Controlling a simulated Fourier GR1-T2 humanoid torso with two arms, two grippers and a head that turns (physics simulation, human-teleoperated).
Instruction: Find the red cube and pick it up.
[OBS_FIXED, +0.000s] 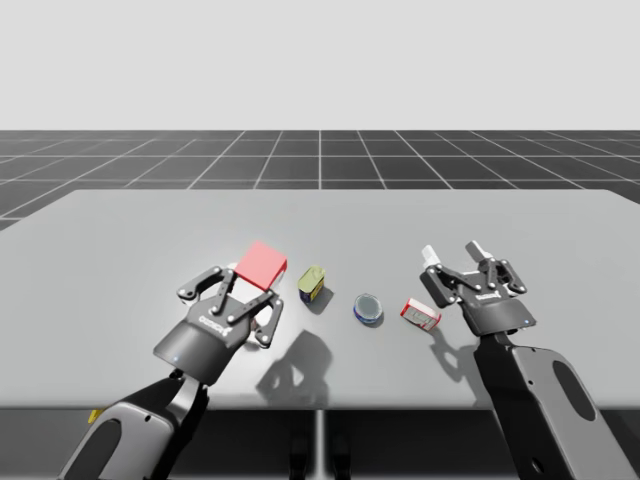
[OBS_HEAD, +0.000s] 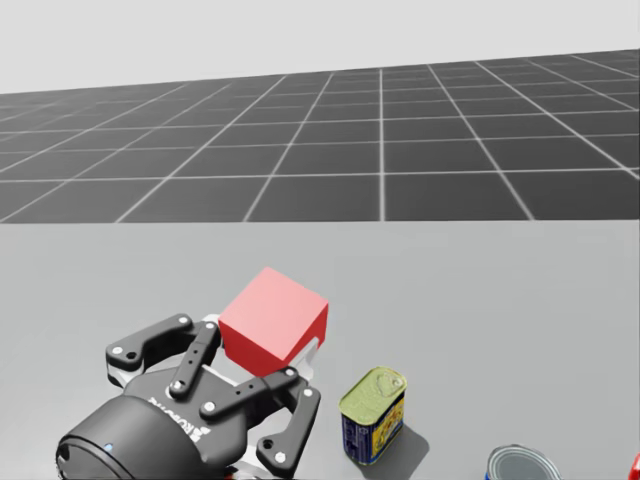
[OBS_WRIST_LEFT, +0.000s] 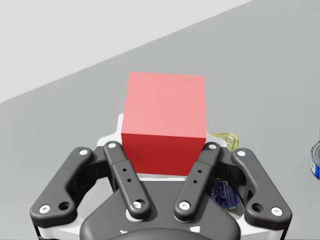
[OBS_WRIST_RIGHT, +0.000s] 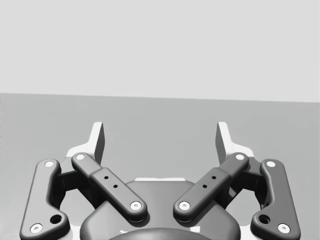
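Observation:
The red cube (OBS_FIXED: 262, 263) sits between the fingers of my left gripper (OBS_FIXED: 256, 276), which is shut on it from two sides. In the head view the red cube (OBS_HEAD: 274, 320) is tilted, just ahead of the black hand, with the left gripper (OBS_HEAD: 266, 345) around its lower part. In the left wrist view the red cube (OBS_WRIST_LEFT: 165, 120) stands between the white fingertips of the left gripper (OBS_WRIST_LEFT: 164, 145). The hand's shadow falls on the table to the right of it. My right gripper (OBS_FIXED: 456, 251) hovers open at the right with nothing between its fingers; the same right gripper (OBS_WRIST_RIGHT: 160, 140) faces bare table.
A yellow-green tin with a blue label (OBS_FIXED: 312, 283) stands right of the cube. A round blue can (OBS_FIXED: 368, 307) and a small red-and-white box (OBS_FIXED: 421, 313) lie between the two hands. The grey table (OBS_FIXED: 120, 240) has wide free room behind.

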